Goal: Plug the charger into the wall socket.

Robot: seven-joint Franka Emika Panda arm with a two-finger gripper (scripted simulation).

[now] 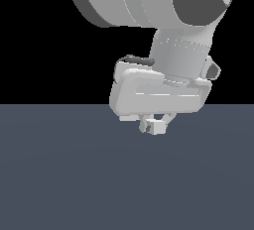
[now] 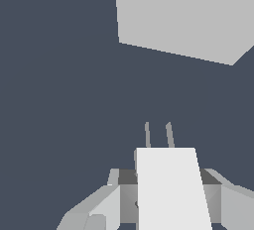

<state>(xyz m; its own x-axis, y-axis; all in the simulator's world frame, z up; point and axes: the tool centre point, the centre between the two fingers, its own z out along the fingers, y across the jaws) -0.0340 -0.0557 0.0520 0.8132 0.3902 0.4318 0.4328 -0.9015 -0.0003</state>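
In the wrist view the charger (image 2: pixel 171 187) is a white boxy block with two short grey prongs pointing away from the camera. My gripper (image 2: pixel 168 194) is shut on it, one finger on each side. The wall socket (image 2: pixel 173 21) is a flat white plate with two yellowish holes, some way ahead of the prongs and apart from them. In the exterior view my gripper (image 1: pixel 155 125) hangs under the big arm just above the floor, holding the small white charger (image 1: pixel 158 125). The socket is mostly hidden behind my gripper in that view.
A flat dark blue-grey floor (image 1: pixel 74 174) fills the lower half of the exterior view, with a black background above it. The arm's wide grey body (image 1: pixel 149 1) takes up the top of that view.
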